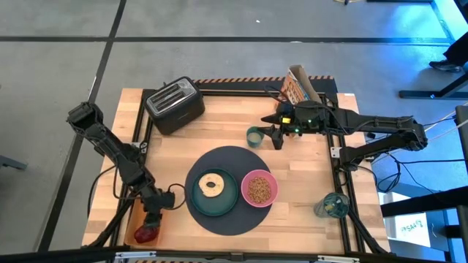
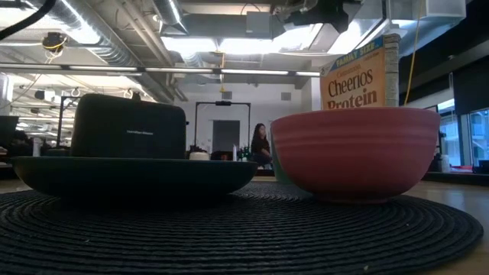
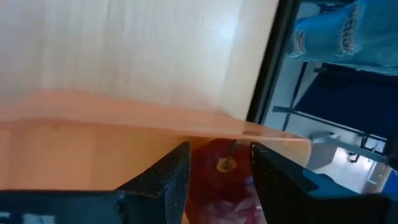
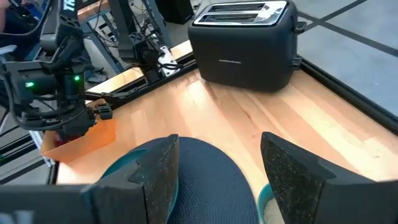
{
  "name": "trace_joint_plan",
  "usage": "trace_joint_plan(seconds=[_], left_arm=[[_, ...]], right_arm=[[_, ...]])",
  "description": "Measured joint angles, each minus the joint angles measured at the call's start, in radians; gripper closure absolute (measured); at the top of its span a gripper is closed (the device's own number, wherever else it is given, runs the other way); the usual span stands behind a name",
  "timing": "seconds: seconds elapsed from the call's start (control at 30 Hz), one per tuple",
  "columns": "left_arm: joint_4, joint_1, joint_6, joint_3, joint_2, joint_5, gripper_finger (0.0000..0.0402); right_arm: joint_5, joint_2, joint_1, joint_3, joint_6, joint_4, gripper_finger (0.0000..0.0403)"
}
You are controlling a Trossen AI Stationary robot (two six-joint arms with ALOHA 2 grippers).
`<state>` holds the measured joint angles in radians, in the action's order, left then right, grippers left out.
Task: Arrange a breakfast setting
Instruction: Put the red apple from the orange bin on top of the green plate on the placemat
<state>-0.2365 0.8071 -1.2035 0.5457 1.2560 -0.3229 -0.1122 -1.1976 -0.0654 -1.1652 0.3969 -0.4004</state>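
Fruit (image 1: pixel 145 234), dark red, sits in the orange bin (image 1: pixel 134 219) at the table's near left corner, and your left gripper (image 1: pixel 151 218) is right over it. In the left wrist view its fingers (image 3: pixel 169 180) are spread on either side of the fruit (image 3: pixel 219 168), not visibly pressing on it.

Just inward you have the dark grey mat (image 1: pixel 227 157), carrying the teal plate (image 1: pixel 219 201) with the bagel half (image 1: pixel 213 184) on it and, touching the plate's right side, the pink bowl (image 1: pixel 259 188) filled with cereal. A clear glass (image 1: pixel 333 206) stands near the table's right edge, off the mat.

Farther back, your right gripper (image 1: pixel 276 136) hovers beyond the mat with its fingers (image 4: pixel 292 180) wide apart, holding nothing; the small green cup (image 1: pixel 254 135) stands just beside it. At the back are the black toaster (image 1: pixel 175 104) on the left and the cereal box (image 1: pixel 298 86) on the right.
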Motion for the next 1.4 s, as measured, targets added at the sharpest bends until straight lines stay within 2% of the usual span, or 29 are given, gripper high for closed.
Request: trace_joint_plan(seconds=[0.33,0.67,0.97,1.07,1.23,1.33,1.4], left_arm=[[-0.242,0.006,-0.041,0.0,0.0,0.077,0.0243],[-0.282,0.003,-0.025,0.008,-0.012,0.052,0.0252],[-0.402,-0.024,-0.071,0.065,-0.11,0.059,0.0259],[-0.385,-0.023,-0.072,0.105,-0.141,0.085,0.0259],[-0.26,0.015,-0.011,0.135,-0.143,0.123,0.0259],[-0.285,0.027,-0.122,0.135,-0.142,0.114,0.0259],[-0.289,0.029,-0.191,0.135,-0.142,0.071,0.0256]], right_arm=[[-0.03,0.0,0.0,0.0,0.016,0.001,0.0185],[-0.03,0.0,0.0,0.0,0.018,0.051,0.0185],[-0.03,-0.002,0.0,0.0,0.017,0.119,0.0185],[-0.028,-0.004,0.0,0.0,0.017,0.118,0.0185],[-0.027,-0.004,0.0,0.0,0.017,0.114,0.0185],[-0.027,-0.004,0.0,0.0,0.019,0.112,0.0185],[-0.027,-0.004,0.0,0.0,0.023,0.112,0.0185]])
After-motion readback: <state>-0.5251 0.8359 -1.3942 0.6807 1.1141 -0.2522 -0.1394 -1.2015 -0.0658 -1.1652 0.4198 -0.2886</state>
